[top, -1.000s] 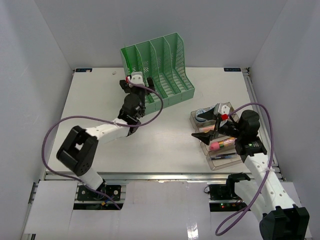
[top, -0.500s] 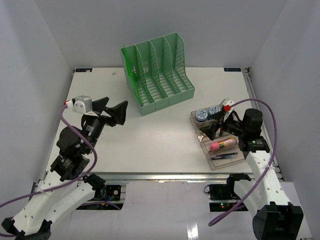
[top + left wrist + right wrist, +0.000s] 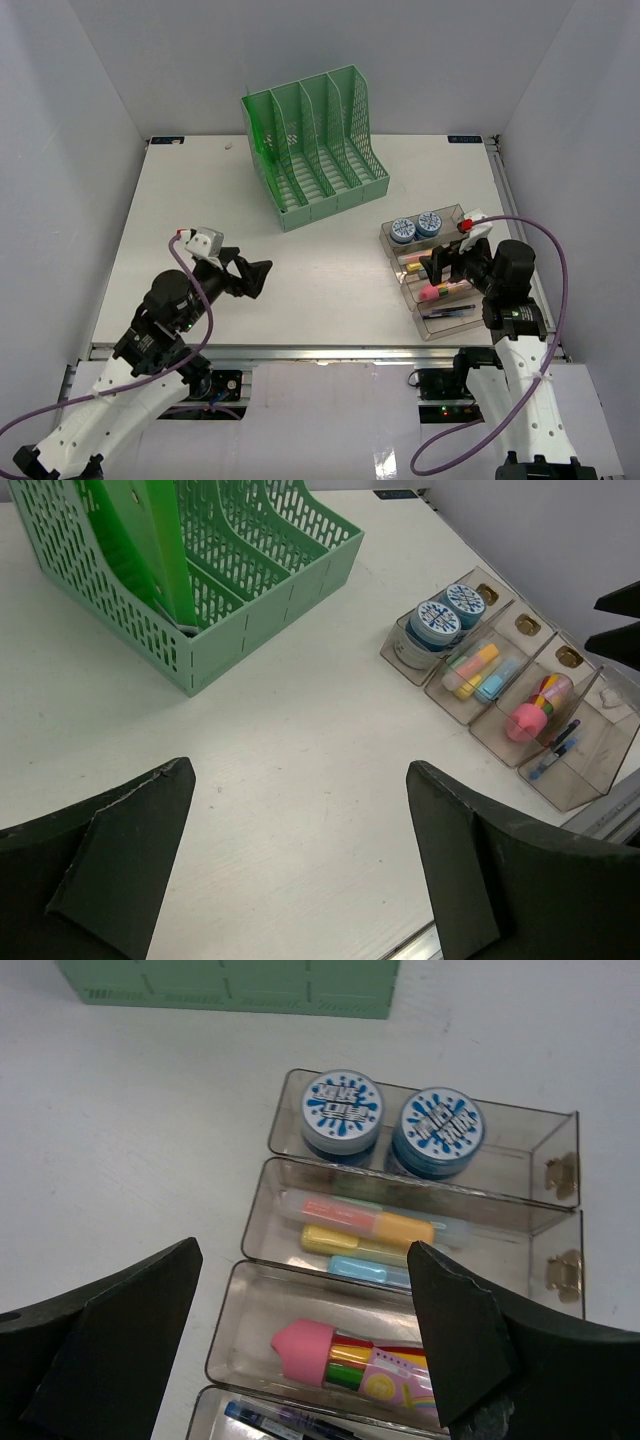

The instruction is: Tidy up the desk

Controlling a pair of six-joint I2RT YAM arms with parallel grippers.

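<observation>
The desk (image 3: 330, 255) is a white tabletop. At its near left my left gripper (image 3: 252, 278) hangs open over bare desk (image 3: 300, 710), nothing between its fingers. My right gripper (image 3: 440, 267) is open above the clear stepped tray (image 3: 388, 236). In the right wrist view the right gripper (image 3: 302, 1250) straddles the tray compartment holding a pink-capped multicolour pen (image 3: 350, 1360), apart from it. The tray also holds two blue-lidded jars (image 3: 342, 1110), pastel highlighters (image 3: 370, 1230) and dark pens (image 3: 290, 1422).
A green slotted file rack (image 3: 315, 145) stands at the back middle, with a bright green folder (image 3: 140, 540) upright in its left slot. White walls close in the desk on three sides. A metal rail (image 3: 320, 350) runs along the front edge.
My left arm has pulled back from the file rack to the near left of the desk. My right gripper has come down toward the pink pen, which stays in the tray.
</observation>
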